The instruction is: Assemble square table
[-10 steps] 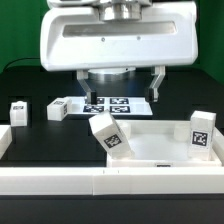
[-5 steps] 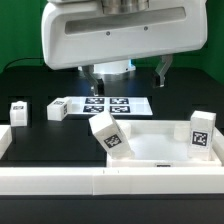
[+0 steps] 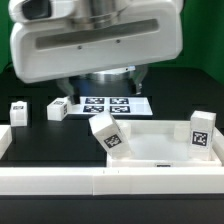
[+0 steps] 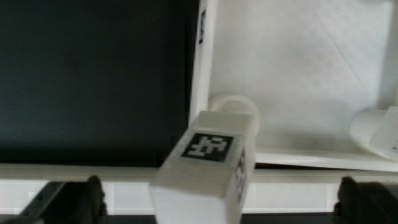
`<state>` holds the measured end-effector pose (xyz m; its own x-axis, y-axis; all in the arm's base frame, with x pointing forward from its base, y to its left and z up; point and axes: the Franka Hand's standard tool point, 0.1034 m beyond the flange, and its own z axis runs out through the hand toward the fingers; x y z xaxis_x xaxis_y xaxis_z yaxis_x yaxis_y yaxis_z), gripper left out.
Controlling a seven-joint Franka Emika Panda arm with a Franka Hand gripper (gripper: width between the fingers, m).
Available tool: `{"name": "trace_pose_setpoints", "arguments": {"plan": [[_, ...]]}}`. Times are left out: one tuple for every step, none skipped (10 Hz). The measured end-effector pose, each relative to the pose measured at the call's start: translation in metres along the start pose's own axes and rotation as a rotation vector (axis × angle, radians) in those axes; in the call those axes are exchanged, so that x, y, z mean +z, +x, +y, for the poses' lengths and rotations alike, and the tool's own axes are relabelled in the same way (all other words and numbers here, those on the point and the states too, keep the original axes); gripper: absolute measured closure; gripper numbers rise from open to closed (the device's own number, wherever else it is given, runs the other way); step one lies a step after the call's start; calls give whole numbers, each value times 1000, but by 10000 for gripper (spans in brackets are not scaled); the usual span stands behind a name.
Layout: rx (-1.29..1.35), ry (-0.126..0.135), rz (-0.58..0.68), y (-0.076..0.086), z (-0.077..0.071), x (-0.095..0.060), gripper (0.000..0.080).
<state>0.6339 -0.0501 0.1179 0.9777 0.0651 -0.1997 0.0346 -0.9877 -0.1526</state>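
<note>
The white square tabletop (image 3: 152, 147) lies rim-up at the front of the exterior view. One tagged leg (image 3: 106, 133) leans tilted at its left corner, and another leg (image 3: 201, 133) stands inside it at the right. Two more legs (image 3: 18, 112) (image 3: 58, 108) lie on the black table at the left. The arm's white hand housing (image 3: 95, 45) fills the top of that view. In the wrist view my gripper (image 4: 217, 206) is open, with its dark fingers (image 4: 71, 200) wide on either side of the tilted leg (image 4: 210, 165), not touching it. The tabletop (image 4: 294, 80) lies behind the leg.
The marker board (image 3: 110, 103) lies flat behind the tabletop, under the hand. A long low white border rail (image 3: 60, 182) runs along the front, with a raised end at the left (image 3: 5, 140). The table is black.
The hand has come closer and shifted toward the exterior view's left, now looming larger over the marker board. The legs and tabletop have not moved.
</note>
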Motion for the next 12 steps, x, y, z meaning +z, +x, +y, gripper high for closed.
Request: {"name": "trace_pose_setpoints", "arguments": {"plan": [[-2,0,1,0,-1,0,150],[-1,0,0,0,-1,0,150],[0,0,-1,0,1,1,150],[4,6,-18,0,6,4,150],[13,8,-26,4,11,8,150],[18,5,-23,11,11,13,150],[16,2,-22,13,8,19,150],[14,2,-21,14,7,23,150],[14,2,-21,15,5,27,150],[13,1,-17,17,3,30,150],[10,1,-19,16,1,32,150],[9,0,-18,16,2,31,150]]}}
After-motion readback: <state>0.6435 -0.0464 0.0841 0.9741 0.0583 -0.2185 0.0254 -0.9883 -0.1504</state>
